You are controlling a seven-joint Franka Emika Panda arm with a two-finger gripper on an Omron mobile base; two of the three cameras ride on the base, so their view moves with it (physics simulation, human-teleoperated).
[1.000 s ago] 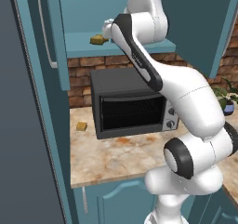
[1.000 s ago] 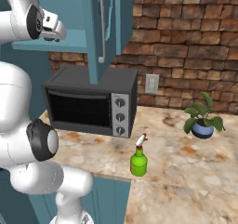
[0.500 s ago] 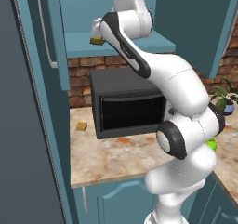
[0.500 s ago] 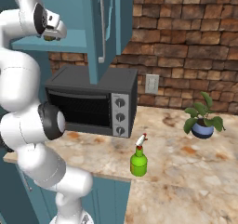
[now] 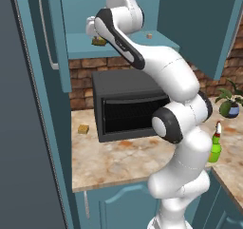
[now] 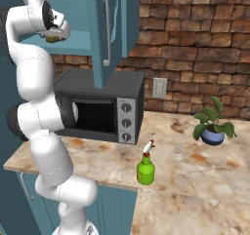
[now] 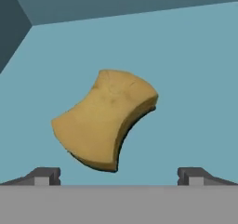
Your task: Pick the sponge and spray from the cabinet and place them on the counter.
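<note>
The mustard-yellow sponge [image 7: 106, 118] lies flat on the teal shelf of the open wall cabinet [image 5: 128, 46]. My gripper [image 7: 118, 176] hovers just over it, open, both fingertips [image 7: 44, 175] wide apart and clear of the block. From the base, the hand [image 5: 94, 33] is right at the sponge [image 5: 99, 41] on the shelf's left part; from the other side, the gripper [image 6: 54, 33] is over the sponge [image 6: 52, 38]. The green spray [image 6: 145, 165] stands upright on the beige marbled counter [image 6: 195, 173], also seen as the spray [image 5: 215, 146] at right.
A black microwave [image 5: 128, 104] sits on the counter [image 5: 114, 164] under the shelf. A small orange-tan block [image 5: 83, 128] lies left of it. A tiny tan cube [image 5: 149, 35] rests on the shelf. A potted plant [image 6: 213, 127] stands by the brick wall. An open cabinet door [image 6: 105, 29] hangs beside the arm.
The arm has swung up and to the left along the shelf, bringing the hand from beside the sponge to directly over it. The jaws stayed open. The spray has not moved.
</note>
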